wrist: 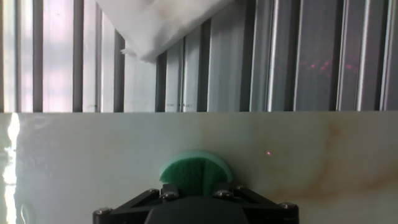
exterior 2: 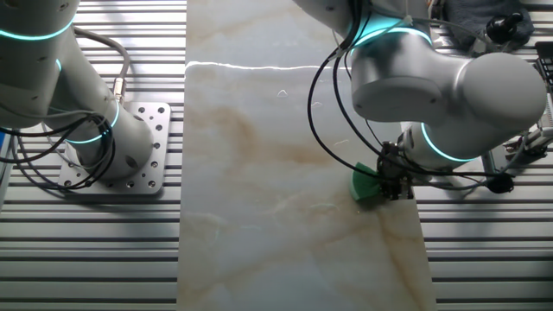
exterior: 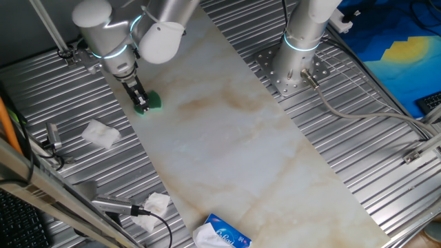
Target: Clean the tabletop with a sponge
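— Why is it working way up in the upper left of the frame?
— The tabletop [exterior: 241, 131] needs wiping from its edge, I'd guess. The gripper [exterior: 141, 105] is clenched on the sponge [exterior: 153, 102], holding it edge-down on the slab there.

green sponge [exterior: 151, 102], brown-veined off-white tabletop [exterior: 241, 138].
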Controlling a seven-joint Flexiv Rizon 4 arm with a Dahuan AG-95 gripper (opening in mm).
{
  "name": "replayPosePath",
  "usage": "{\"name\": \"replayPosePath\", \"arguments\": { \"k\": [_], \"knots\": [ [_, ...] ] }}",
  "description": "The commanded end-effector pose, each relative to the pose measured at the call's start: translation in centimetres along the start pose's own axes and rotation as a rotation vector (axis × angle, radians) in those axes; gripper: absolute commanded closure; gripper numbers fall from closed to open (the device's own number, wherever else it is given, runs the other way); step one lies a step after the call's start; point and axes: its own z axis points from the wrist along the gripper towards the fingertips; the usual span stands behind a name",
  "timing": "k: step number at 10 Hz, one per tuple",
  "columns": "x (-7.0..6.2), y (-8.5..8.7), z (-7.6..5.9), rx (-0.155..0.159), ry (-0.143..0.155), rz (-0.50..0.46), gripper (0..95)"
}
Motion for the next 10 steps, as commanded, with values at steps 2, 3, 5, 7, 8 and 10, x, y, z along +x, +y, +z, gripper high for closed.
{"name": "replayPosePath", "arguments": {
  "k": [2, 3, 5, 7, 8, 10],
  "knots": [
    [0.0, 0.0, 0.0, 0.001, -0.019, 0.025, 95.0],
    [0.0, 0.0, 0.0, -0.004, -0.019, 0.049, 95.0],
    [-0.1, 0.3, 0.1, 0.0, -0.019, 0.056, 95.0],
    [-0.1, 0.6, 0.2, 0.001, -0.021, 0.06, 95.0],
    [0.0, 0.8, 0.1, 0.002, -0.018, 0.066, 95.0],
    [0.2, 1.0, 0.1, 0.002, -0.019, 0.067, 95.0]
  ]
}}
